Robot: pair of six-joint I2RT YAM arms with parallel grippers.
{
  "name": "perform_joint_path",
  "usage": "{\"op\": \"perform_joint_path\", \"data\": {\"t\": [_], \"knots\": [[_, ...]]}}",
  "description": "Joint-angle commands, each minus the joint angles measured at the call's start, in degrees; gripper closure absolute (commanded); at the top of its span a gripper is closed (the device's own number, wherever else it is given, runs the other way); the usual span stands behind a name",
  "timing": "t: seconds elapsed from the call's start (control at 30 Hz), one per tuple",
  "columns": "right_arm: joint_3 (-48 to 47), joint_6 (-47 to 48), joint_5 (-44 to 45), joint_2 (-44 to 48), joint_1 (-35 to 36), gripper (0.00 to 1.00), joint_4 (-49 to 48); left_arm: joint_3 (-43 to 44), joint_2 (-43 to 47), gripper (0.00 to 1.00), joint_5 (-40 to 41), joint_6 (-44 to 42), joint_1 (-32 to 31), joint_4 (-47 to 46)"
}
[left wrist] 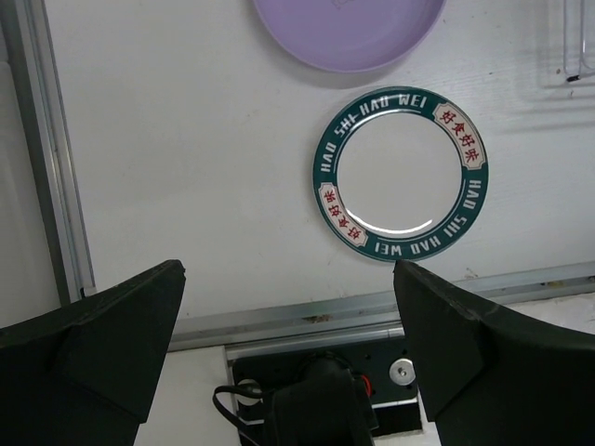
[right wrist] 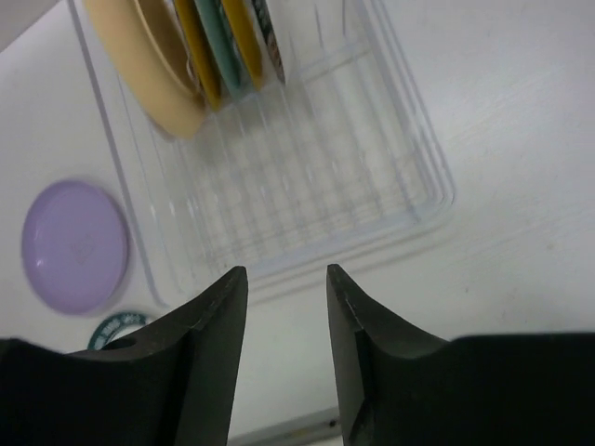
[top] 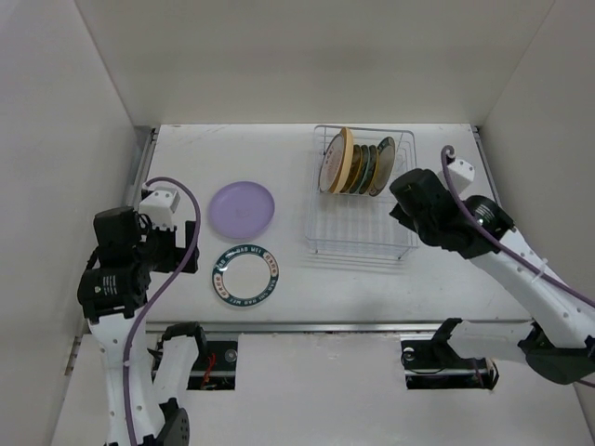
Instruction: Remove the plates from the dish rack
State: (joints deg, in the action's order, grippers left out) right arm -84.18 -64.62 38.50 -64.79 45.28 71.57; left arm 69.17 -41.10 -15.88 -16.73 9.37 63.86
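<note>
The wire dish rack (top: 361, 240) stands at the back right; several plates (top: 355, 163) stand on edge at its far end, a pale orange one (right wrist: 139, 60) nearest the left. A lavender plate (top: 242, 207) and a white plate with a dark teal rim (top: 245, 276) lie flat on the table, left of the rack; both show in the left wrist view, the lavender (left wrist: 350, 30) above the teal-rimmed one (left wrist: 399, 174). My left gripper (left wrist: 288, 279) is open and empty, over the table's near left edge. My right gripper (right wrist: 286, 277) is partly open and empty, above the rack's right side.
A metal rail (left wrist: 372, 311) runs along the table's near edge, with the arm bases just below it. White walls close in the left, back and right. The rack's near half (right wrist: 297, 186) holds no plates.
</note>
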Motion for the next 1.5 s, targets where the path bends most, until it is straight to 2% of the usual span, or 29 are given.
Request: {"op": "perform_joint_path", "data": {"t": [0.0,0.07,0.13,0.2,0.33,0.47,0.57,0.73,0.83,0.87,0.9,1.0,1.13,1.23,1.37,1.47], "knots": [[-4.6,11.6,14.9,-5.0,-1.6,0.55,-11.9,3.8,-4.1,0.06,2.3,-0.9,0.0,0.0],[-6.1,18.6,15.8,-8.2,-3.7,0.53,-18.3,4.5,-5.4,0.06,3.6,0.0,0.0,0.0],[-10.7,22.2,15.8,-14.9,-9.3,0.46,-22.9,5.2,-6.5,0.06,4.2,1.3,0.0,-0.6],[-14.4,25.8,11.1,-19.7,-16.5,0.39,-24.4,5.7,-8.1,0.06,2.9,2.7,0.0,-2.5],[-19.0,30.5,2.7,-29.8,-25.1,0.28,-29.8,11.0,-14.5,0.06,2.1,4.7,0.0,-3.2],[-18.9,36.2,-8.4,-38.8,-27.4,0.27,-37.0,14.0,-20.8,0.05,2.1,4.7,0.0,-3.8],[-17.5,35.4,-8.4,-41.5,-28.0,0.27,-38.1,12.5,-23.6,0.05,5.4,4.0,0.0,-5.5],[-16.1,34.2,-10.0,-45.9,-29.4,0.36,-40.1,10.6,-26.3,0.05,5.8,4.5,1.2,-6.3],[-15.6,34.2,-8.4,-47.3,-29.4,0.57,-40.1,11.4,-27.6,0.05,5.2,5.0,1.8,-5.8],[-15.6,34.2,-7.6,-47.3,-29.4,0.74,-40.1,12.0,-28.4,0.05,5.2,5.0,1.8,-5.8],[-15.6,34.2,-6.3,-45.7,-29.4,0.83,-39.4,12.6,-29.0,0.05,5.2,5.0,1.8,-5.8],[-15.0,35.2,-4.2,-42.9,-29.4,1.0,-38.1,13.1,-29.6,0.05,2.0,5.0,1.8,-4.0],[-15.0,38.2,5.3,-37.9,-27.6,1.0,-35.5,13.8,-30.4,0.05,-2.7,4.5,1.8,-3.2],[-16.3,43.3,10.3,-33.6,-26.5,1.0,-36.3,14.3,-31.0,0.03,-3.4,4.5,1.8,-3.7],[-22.7,47.2,20.7,-30.7,-23.8,1.0,-33.1,18.1,-32.6,0.03,-2.5,4.5,1.8,-3.2],[-26.5,47.8,22.6,-27.3,-20.1,1.0,-27.6,18.7,-32.1,0.03,-2.5,4.5,1.8,-2.6]]}}
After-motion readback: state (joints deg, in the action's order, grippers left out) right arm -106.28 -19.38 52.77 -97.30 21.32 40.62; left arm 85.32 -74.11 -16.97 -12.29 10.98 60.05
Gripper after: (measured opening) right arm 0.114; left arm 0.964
